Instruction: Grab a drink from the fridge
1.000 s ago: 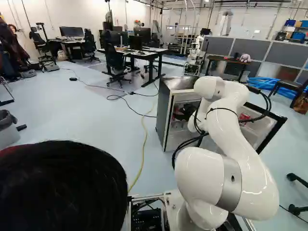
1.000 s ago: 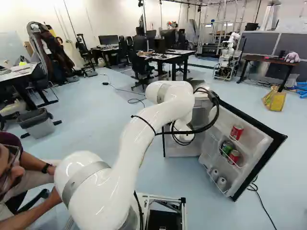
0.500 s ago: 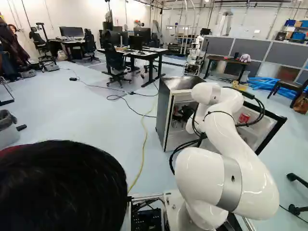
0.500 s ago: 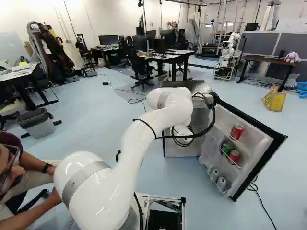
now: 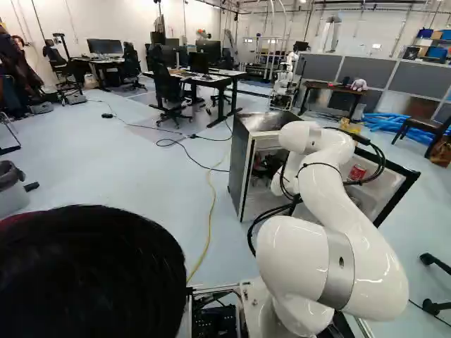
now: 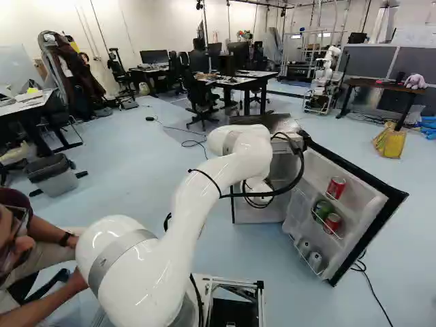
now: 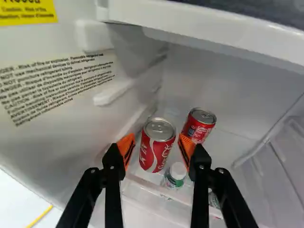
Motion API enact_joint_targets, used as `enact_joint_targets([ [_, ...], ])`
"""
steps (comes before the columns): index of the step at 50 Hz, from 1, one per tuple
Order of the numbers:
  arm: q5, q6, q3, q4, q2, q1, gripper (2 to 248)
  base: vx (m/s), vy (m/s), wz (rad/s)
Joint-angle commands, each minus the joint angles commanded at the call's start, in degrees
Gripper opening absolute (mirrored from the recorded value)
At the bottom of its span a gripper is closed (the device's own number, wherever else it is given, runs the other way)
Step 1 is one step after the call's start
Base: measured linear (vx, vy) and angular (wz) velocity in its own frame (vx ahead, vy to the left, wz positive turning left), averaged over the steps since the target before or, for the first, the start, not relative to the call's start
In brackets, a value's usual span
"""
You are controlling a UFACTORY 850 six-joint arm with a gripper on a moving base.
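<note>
Reaching into the fridge [image 5: 242, 169], the hand [image 7: 156, 142] stands with its orange pads [image 7: 125, 148] spread to either side of the nearer red can [image 7: 153, 156]. That can appears to be the drink being sought; it stands upright just ahead of the hand, and no grip shows, since a little room seems left beside it for the fingers to close from two sides. The capped bottle [image 7: 175, 176] sits close in front of it, on the side of one finger, so a low or sideways closing could catch the cap. The farther red can [image 7: 198, 126] stands beyond the hand, probably best left alone. A low clear rail [image 7: 152, 187] crosses under the fingers, likely there to keep drinks from sliding out, so the can calls for lifting before drawing back. The door [image 6: 361, 194] hangs wide beside the hand, giving the arm [image 5: 331, 183] its way in.
</note>
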Motion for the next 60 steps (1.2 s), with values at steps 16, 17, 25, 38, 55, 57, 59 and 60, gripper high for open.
enact_joint_targets([
  [16,0.0,0.0,-1.3,0.0,-0.7,0.2,148,0.000,0.000,0.000],
  [17,0.0,0.0,-1.5,0.0,-0.8,0.3,148,0.000,0.000,0.000],
  [25,0.0,0.0,-2.3,0.0,-1.2,0.4,148,0.000,0.000,0.000],
  [38,0.0,0.0,-2.4,0.0,-1.3,0.4,148,0.000,0.000,0.000],
  [55,0.0,0.0,-2.4,0.0,-1.3,0.4,88,0.000,0.000,0.000],
  [57,0.0,0.0,-2.4,0.0,-1.3,0.4,88,0.000,0.000,0.000],
  [59,0.0,0.0,-2.4,0.0,-1.3,0.4,88,0.000,0.000,0.000],
  [60,0.0,0.0,-2.4,0.0,-1.3,0.4,88,0.000,0.000,0.000],
])
